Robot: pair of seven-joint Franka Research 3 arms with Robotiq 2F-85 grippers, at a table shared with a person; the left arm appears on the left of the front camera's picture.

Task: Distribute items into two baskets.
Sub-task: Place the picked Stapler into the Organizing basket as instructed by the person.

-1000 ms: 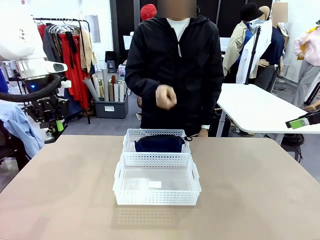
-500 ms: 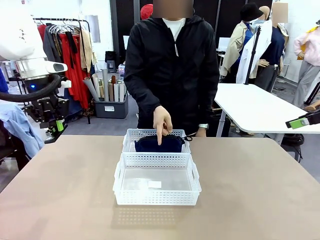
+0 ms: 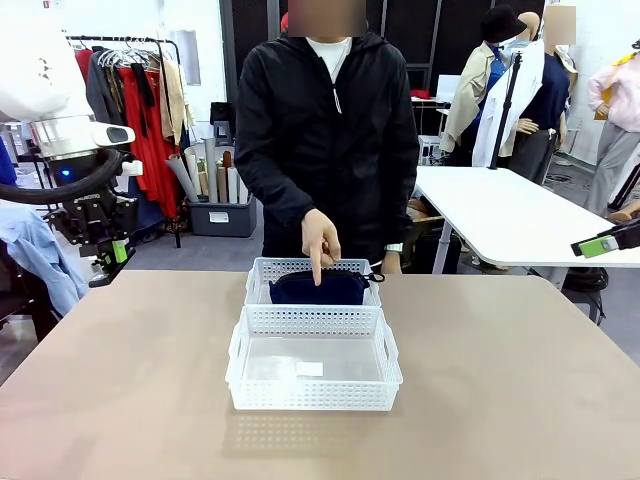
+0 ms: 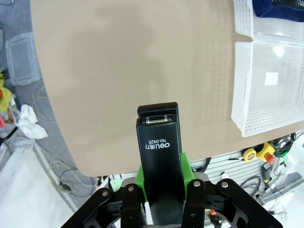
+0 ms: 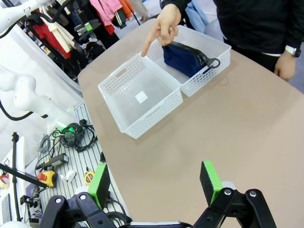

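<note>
Two white baskets sat touching, one behind the other, on the desk's midline: the near basket [image 3: 313, 358], bare but for a small white label, and the far basket [image 3: 313, 283] close to the desk's far edge. The navy pouch [image 3: 318, 289] lay in the far basket, soft and slumped, its long axis running across the basket's width, a zip pull hanging at one end. The person's hand [image 3: 320, 240] pointed a finger down at the pouch.

The black stapler [image 4: 160, 164] was clamped between the green pads of the left hand [image 4: 161, 190], poking out lengthwise along the fingers, its printed label facing the wrist camera. That left hand [image 3: 110, 250] hung over the desk's left part, well apart from both baskets, with the near basket lying toward the desk's middle from it. The right hand [image 5: 156, 185] stood with its fingers wide apart and held nothing, looking over the desk's right side toward the baskets.

Judging from this, the left arm was the one to carry the stapler across, probably to the near basket.
</note>
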